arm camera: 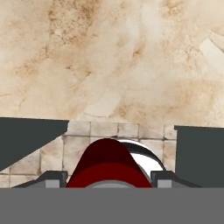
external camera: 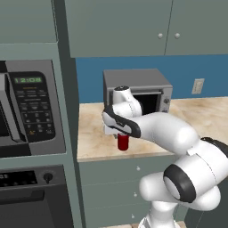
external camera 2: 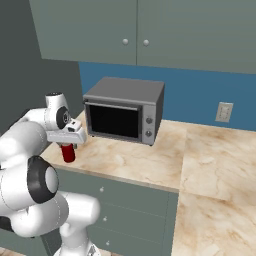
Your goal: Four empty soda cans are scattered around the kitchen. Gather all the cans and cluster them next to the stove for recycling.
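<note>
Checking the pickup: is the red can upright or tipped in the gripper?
Upright: the red can hangs vertically below the gripper, clamped between its fingers above the counter edge.

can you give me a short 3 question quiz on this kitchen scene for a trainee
1. True or false: the gripper is shut on a red soda can.
2. What appliance sits on the counter behind the can: A) toaster oven B) kettle C) blender?
3. Fill in: the cabinets above the counter are ___ (open/closed).

Key:
1. True; the can shows between the fingertips in the hand view.
2. A, the toaster oven.
3. Closed.
</note>
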You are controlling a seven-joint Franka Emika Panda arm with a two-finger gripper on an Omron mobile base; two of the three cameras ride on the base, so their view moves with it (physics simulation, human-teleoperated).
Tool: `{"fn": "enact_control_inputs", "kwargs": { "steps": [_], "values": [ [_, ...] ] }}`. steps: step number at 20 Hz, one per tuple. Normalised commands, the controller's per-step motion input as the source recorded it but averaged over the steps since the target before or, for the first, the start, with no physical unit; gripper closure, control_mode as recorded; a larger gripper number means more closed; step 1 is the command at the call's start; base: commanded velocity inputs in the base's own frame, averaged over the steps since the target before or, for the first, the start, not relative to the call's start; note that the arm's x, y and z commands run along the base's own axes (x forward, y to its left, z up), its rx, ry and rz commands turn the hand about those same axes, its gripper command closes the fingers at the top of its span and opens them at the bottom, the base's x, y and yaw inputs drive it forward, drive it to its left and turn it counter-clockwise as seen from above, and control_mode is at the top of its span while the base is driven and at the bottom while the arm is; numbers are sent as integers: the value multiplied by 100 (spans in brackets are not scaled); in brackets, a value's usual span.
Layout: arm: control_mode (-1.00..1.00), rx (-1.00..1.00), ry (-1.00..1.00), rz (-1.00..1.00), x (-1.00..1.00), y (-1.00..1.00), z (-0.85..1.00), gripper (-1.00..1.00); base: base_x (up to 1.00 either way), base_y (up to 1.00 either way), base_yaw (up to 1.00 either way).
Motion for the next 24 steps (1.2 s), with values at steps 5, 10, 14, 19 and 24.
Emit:
{"fn": "enact_control_inputs", "kwargs": {
  "steps": [5, 10, 14, 19, 24],
  "values": [
    [100, 0, 0, 0, 0, 0, 0, 100, 0, 0, 0],
    [100, 0, 0, 0, 0, 0, 0, 100, -27, 0, -2],
    [100, 0, 0, 0, 0, 0, 0, 100, -47, 0, -8],
    [100, 0, 0, 0, 0, 0, 0, 100, -54, 0, -11],
    [100, 0, 0, 0, 0, 0, 0, 100, -52, 4, -24]
  ]
}}
